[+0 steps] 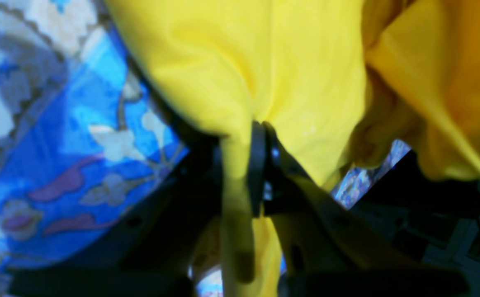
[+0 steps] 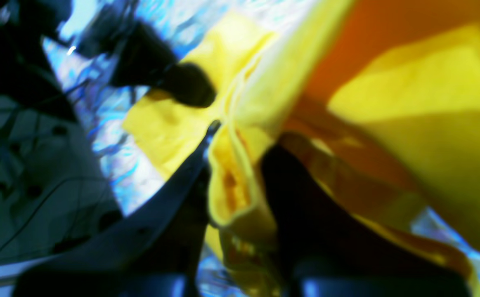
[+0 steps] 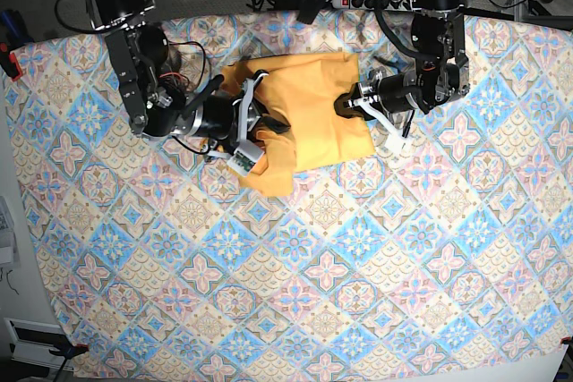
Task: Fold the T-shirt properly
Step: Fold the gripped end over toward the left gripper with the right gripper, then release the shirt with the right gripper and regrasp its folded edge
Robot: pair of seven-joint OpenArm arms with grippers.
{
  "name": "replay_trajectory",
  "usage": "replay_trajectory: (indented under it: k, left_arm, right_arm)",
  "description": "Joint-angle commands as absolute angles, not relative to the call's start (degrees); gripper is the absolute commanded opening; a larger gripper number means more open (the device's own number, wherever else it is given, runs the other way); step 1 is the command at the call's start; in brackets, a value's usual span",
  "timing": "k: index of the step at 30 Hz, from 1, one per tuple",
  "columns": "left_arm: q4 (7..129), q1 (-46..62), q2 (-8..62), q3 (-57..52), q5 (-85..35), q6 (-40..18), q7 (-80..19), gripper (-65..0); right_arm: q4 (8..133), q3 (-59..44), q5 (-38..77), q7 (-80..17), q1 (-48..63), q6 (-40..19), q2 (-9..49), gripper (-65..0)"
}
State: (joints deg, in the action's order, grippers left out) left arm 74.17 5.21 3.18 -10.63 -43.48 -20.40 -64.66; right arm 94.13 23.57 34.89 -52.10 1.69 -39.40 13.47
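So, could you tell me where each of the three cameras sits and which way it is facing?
Left wrist: on the left arm, looking along the left gripper, shut on the T-shirt above the tablecloth.
Right wrist: on the right arm, looking along the right gripper, shut on bunched T-shirt fabric.
Base: overhead, looking straight down on both arms and the whole tablecloth.
Shared: all three views show the T-shirt and the tablecloth; the base view also shows both grippers.

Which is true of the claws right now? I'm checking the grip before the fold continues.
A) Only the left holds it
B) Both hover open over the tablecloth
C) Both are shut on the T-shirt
C: in the wrist views the left claw and the right claw each pinch yellow T-shirt fabric.
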Motion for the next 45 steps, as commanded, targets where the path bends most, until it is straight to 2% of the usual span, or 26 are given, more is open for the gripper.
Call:
replay_trajectory:
  k: [1, 4, 10, 12, 14, 25, 33, 36, 41, 45]
  left_arm:
    - [74.7, 4.7, 3.2, -10.6, -43.5, -20.5, -65.2, -65.0]
    - [74.7, 4.6, 3.2, -10.6, -43.5, -20.5, -65.2, -65.0]
    - [74.7, 4.6, 3.2, -10.6, -43.5, -20.5, -65.2, -65.0]
    - [74.7, 4.6, 3.3, -10.7, -43.5, -20.5, -65.2, -65.0]
    - [74.7, 4.7, 3.4, -10.7, -43.5, -20.5, -65.2, -65.0]
    - [74.7, 4.7, 3.5, -10.7, -43.5, -20.5, -65.2, -65.0]
    - [74.9, 4.8, 3.6, -10.8, -44.0, -20.5, -65.2, -65.0]
    - [74.9, 5.0, 3.6, -13.3, -44.0, -20.5, -65.5, -65.0]
    - [74.9, 5.0, 3.6, -14.3, -44.0, -20.5, -65.5, -65.0]
    - [74.9, 4.9, 3.5, -14.2, -44.0, -20.5, -65.5, -65.0]
  right_arm:
    - [95.3, 24.6, 36.4, -49.8, 0.7, -40.0, 12.8, -65.0]
    - [94.8, 26.7, 35.7, -48.4, 0.7, -40.0, 12.1, -62.6]
    - [94.9, 27.5, 26.3, -48.7, 0.9, -40.0, 8.3, -43.6]
    - [95.3, 27.5, 25.5, -48.5, 1.0, -40.0, 7.8, -39.0]
    - [95.8, 27.4, 25.5, -48.3, 1.0, -40.0, 7.8, -37.4]
    - [101.3, 25.3, 25.5, -48.2, 1.2, -40.0, 7.9, -37.4]
    - [102.2, 6.5, 25.2, -46.3, 6.3, -40.0, 7.8, -37.9]
    - [101.8, 0.8, 25.2, -45.7, 7.3, -40.0, 7.8, -44.7]
    - [95.7, 0.5, 25.2, -45.6, 7.4, -40.0, 7.8, -60.9]
    - [91.9, 4.9, 25.2, -45.2, 7.2, -40.0, 7.7, -62.6]
